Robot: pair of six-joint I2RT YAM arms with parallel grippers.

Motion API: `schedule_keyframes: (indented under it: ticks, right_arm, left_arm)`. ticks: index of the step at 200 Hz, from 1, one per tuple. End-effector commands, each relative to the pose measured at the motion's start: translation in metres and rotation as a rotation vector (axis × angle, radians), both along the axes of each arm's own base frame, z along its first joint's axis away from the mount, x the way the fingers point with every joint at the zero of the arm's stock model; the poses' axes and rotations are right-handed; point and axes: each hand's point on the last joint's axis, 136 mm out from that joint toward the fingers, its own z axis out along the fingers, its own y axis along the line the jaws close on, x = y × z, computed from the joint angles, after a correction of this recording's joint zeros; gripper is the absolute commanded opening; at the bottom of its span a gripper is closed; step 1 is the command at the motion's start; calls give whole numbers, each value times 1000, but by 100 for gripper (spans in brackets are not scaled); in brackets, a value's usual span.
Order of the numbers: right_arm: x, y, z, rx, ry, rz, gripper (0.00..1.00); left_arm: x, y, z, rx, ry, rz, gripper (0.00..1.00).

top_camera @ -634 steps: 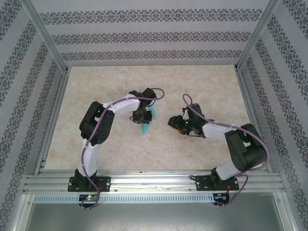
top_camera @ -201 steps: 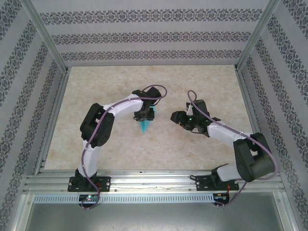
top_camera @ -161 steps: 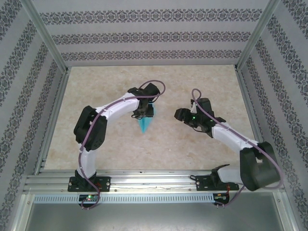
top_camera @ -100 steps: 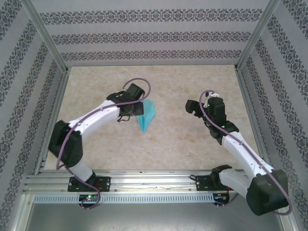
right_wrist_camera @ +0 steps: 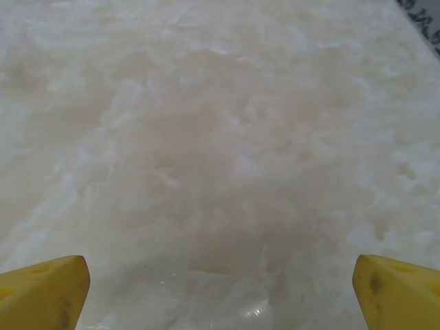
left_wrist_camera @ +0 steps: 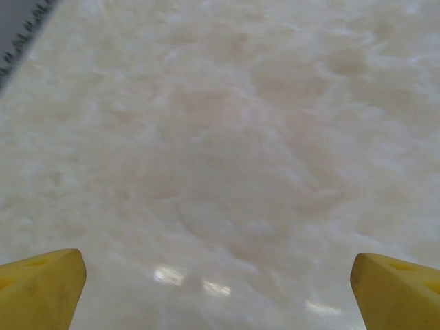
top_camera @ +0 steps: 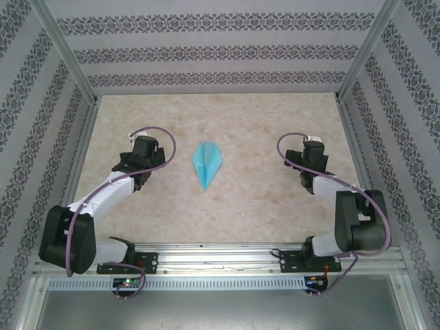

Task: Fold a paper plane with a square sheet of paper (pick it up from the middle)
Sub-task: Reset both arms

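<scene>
On my left wrist feed the left gripper (left_wrist_camera: 220,292) has its jaws spread wide. One yellow fingertip (left_wrist_camera: 40,287) sits in the lower left corner of the frame and its partner in the lower right, with bare table (left_wrist_camera: 227,137) between them. The right gripper (right_wrist_camera: 220,292) looks the same on its own feed: jaws wide apart, yellow pads (right_wrist_camera: 397,292) in the two bottom corners, pale marbled surface between.

From the overhead camera I see the paper plane (top_camera: 207,163) lying flat on the table in the middle of the frame. Its pointed nose aims toward the bottom edge, its wider end toward the top, and a centre crease runs its length. It lies between the two grippers and well apart from both. The left arm (top_camera: 103,196) reaches up from the lower left, and the right arm (top_camera: 344,199) is folded at the lower right.
</scene>
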Motion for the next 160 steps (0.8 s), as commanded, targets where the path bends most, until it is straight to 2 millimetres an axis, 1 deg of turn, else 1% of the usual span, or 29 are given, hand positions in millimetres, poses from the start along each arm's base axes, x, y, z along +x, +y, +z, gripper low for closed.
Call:
schedule_keyframes:
  ticks: [1, 13, 21, 27, 41, 45, 51, 53, 55, 61, 68, 78, 87, 90, 99, 108, 114, 124, 129, 138, 149, 160]
  right_arm:
    - [33, 10, 33, 25, -153, 90, 98]
    - [37, 29, 33, 41, -207, 204, 98]
    - [33, 35, 33, 14, -205, 220, 98]
    - [29, 39, 34, 5, -213, 240, 98]
    - [19, 44, 37, -5, -294, 271, 98]
    - [15, 45, 33, -2, -300, 279, 98]
    - [12, 47, 32, -7, -354, 290, 98]
    - [13, 47, 36, -9, -386, 286, 98]
    - [9, 45, 33, -8, -400, 276, 98]
    - [4, 43, 35, -9, -435, 260, 98]
    - [3, 38, 33, -16, -410, 232, 98]
    - [6, 28, 31, -23, -373, 172, 98]
    - [9, 18, 29, -27, -370, 106, 98]
    - [10, 16, 29, -29, -374, 95, 98]
    - [9, 18, 32, -34, -381, 103, 98]
    - [8, 20, 32, -40, -380, 111, 98]
    - [10, 22, 32, -46, -381, 118, 98]
    - [9, 25, 28, -56, -361, 135, 98]
    - [9, 26, 26, -55, -354, 138, 98]
    - [9, 26, 27, -55, -358, 139, 98]
    - [9, 26, 26, -53, -356, 140, 98]
    - [9, 26, 27, -53, -358, 141, 98]
  left_arm:
    - [16, 29, 2, 151, -47, 19, 100]
    - [19, 39, -6, 180, -52, 38, 100]
    - [22, 38, -10, 188, -59, 18, 99]
    - [25, 33, -13, 189, -70, -17, 100]
    - [32, 23, -19, 188, -122, -93, 99]
    - [34, 21, -21, 185, -141, -106, 100]
    - [36, 19, -22, 178, -171, -125, 99]
    - [37, 18, -22, 177, -181, -128, 99]
    - [38, 18, -22, 176, -189, -132, 100]
    - [39, 15, -22, 171, -213, -144, 100]
    - [41, 12, -21, 165, -239, -162, 100]
    - [44, 7, -20, 157, -278, -193, 99]
    - [46, 8, -28, 144, -262, -197, 99]
    - [47, 8, -28, 147, -272, -201, 99]
    - [47, 11, -29, 127, -258, -188, 99]
    - [46, 11, -31, 90, -273, -211, 99]
    - [45, 15, -31, 61, -289, -211, 99]
    - [40, 22, -35, -2, -322, -201, 99]
    - [35, 24, -44, -29, -327, -206, 99]
    - [33, 28, -35, -21, -422, -194, 99]
    - [27, 36, -37, -28, -393, -137, 99]
    - [31, 39, -37, -2, -401, -119, 100]
